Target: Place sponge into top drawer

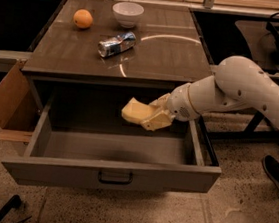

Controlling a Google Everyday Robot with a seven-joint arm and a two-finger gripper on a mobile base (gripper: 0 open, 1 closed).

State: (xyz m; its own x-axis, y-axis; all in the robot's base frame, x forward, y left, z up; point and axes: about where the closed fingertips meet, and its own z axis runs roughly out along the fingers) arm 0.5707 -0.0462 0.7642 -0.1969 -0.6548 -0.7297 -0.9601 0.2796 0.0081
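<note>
We can read no text, label, brand or number anywhere; the crushed can [116,44] on the surface [160,60] bears print that we cannot make out. The pincer [152,118] hangs over the open top drawer [112,173], gripping the sponge [134,110].

Sponge [135,110]: pale yellow, tilted, clamped in the gripper [155,118], suspended over the rear of the open grey drawer [172,176].

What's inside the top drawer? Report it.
The top drawer shows a bare floor. The gripper holds the sponge above it, hiding some floor behind; the dark rear cannot be seen.
</note>
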